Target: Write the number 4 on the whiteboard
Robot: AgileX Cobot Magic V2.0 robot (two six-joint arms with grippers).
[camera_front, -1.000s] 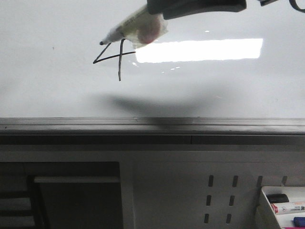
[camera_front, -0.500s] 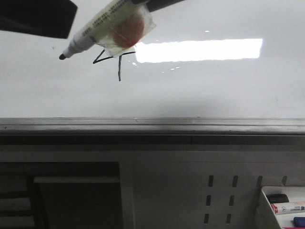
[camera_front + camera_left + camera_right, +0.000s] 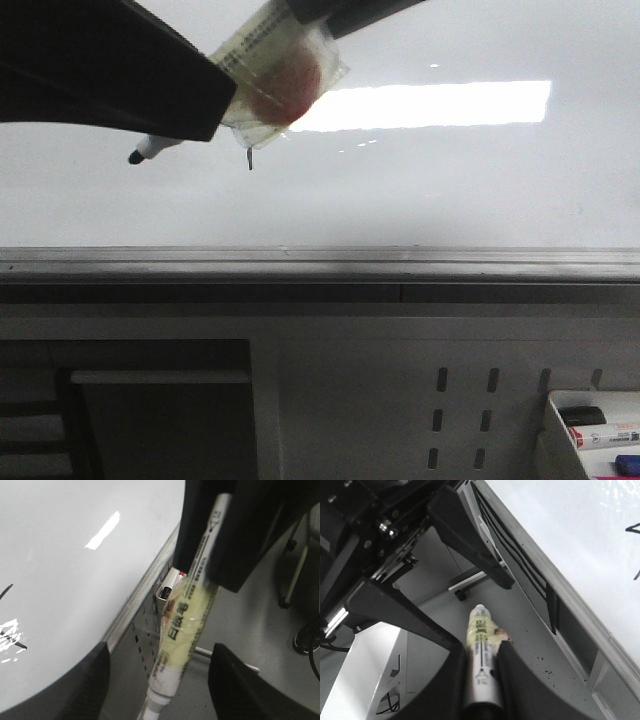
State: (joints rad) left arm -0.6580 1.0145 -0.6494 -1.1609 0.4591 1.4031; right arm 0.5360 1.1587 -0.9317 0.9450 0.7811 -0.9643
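Observation:
The whiteboard (image 3: 450, 190) fills the upper front view. Of the number 4 (image 3: 249, 160) only the stem's lower end shows there; black strokes of it also appear in the right wrist view (image 3: 635, 530). My right gripper (image 3: 481, 652) is shut on a white marker (image 3: 275, 70) wrapped in yellowish tape, its black tip (image 3: 133, 157) pointing left and down, off the board. My left gripper (image 3: 160, 690) is open, its dark fingers (image 3: 85, 680) on either side of the marker (image 3: 185, 625) without touching it. One left finger (image 3: 110, 80) hides the left part of the 4.
The board's grey metal rim (image 3: 320, 262) runs across the middle. Below it is a grey perforated panel (image 3: 470, 400), and a white tray (image 3: 552, 440) with spare markers sits at the lower right. Chair legs on castors (image 3: 290, 600) stand on the floor.
The marker tip has left the finished 4 and moved left and slightly down. My left gripper has come in from the upper left, now straddling the marker and covering the left part of the 4.

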